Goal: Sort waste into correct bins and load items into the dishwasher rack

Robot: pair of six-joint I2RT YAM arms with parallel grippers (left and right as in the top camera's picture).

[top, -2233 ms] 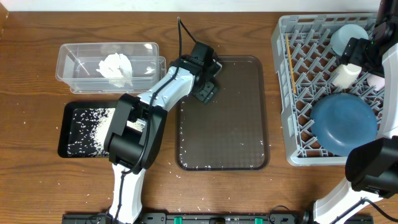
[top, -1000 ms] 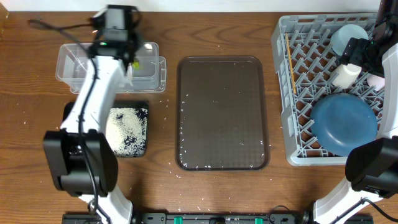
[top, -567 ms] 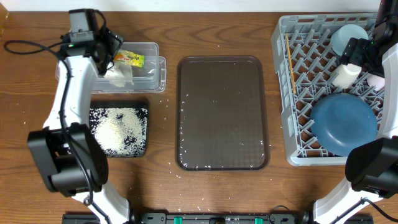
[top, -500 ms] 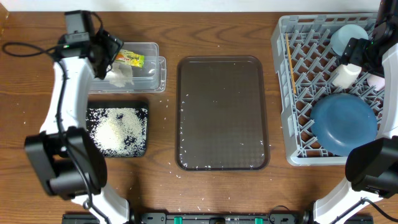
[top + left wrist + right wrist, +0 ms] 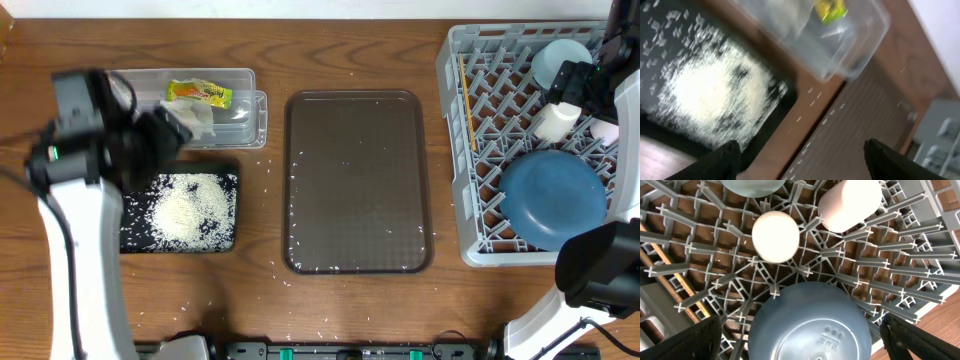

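The clear tub (image 5: 235, 105) holds the crumpled white tissue (image 5: 197, 119) and the yellow-green wrapper (image 5: 199, 93). The black tray (image 5: 226, 235) holds a heap of white rice (image 5: 185, 208). My left gripper (image 5: 165, 140) is open and empty, above the gap between tub and black tray; in the left wrist view (image 5: 807, 161) it looks down on the rice (image 5: 702, 95) and the tub (image 5: 850, 45). The grey rack (image 5: 480, 150) holds the dark-blue bowl (image 5: 553, 198), light-blue bowl (image 5: 560, 58), white cup (image 5: 555, 120), pink cup (image 5: 606, 129) and chopsticks (image 5: 465, 100). My right gripper (image 5: 800, 347) is open above the back part of the rack.
The brown serving tray (image 5: 355, 180) lies in the middle with a few stray rice grains (image 5: 300, 262) on and around it. More grains dot the wood near the front edge. The rack fills the right side.
My left arm has swung from the brown tray to the tub and then back toward the front left. The wrapper now lies in the tub. The right arm has not moved.
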